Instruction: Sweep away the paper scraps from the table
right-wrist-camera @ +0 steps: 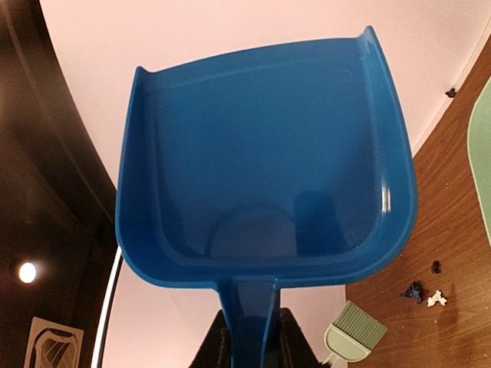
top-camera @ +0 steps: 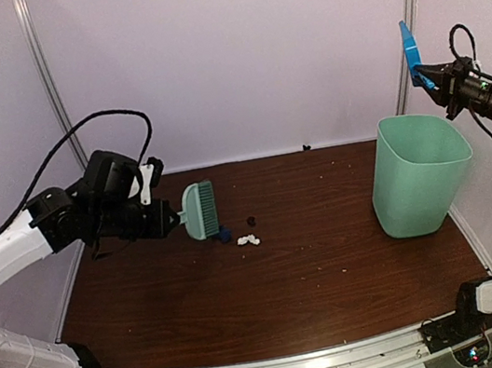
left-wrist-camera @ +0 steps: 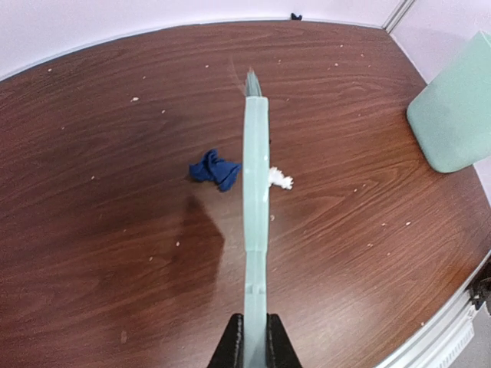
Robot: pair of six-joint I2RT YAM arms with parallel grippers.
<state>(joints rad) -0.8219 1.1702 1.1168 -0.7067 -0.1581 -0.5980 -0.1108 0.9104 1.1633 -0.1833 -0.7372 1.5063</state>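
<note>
Over worktop (top-camera: 317, 267), left pincer (left-wrist-camera: 253, 349) clamped on brush (top-camera: 200, 210), just beside paper scraps (top-camera: 249, 239).
Blue dustpan (right-wrist-camera: 261, 176) clamped in right pincer (right-wrist-camera: 252, 337), raised near mint-green bin (top-camera: 415, 175).

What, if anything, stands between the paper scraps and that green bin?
Nothing visible. Only open table lies between the paper scraps and the bin; the right hand holds the blue dustpan up in the air.

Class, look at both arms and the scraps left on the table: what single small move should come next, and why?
Probably the right gripper should lower its dustpan to the table beside the paper scraps: the pan is empty and raised near the bin, while the brush, held by the left gripper, hangs right next to them.
</note>
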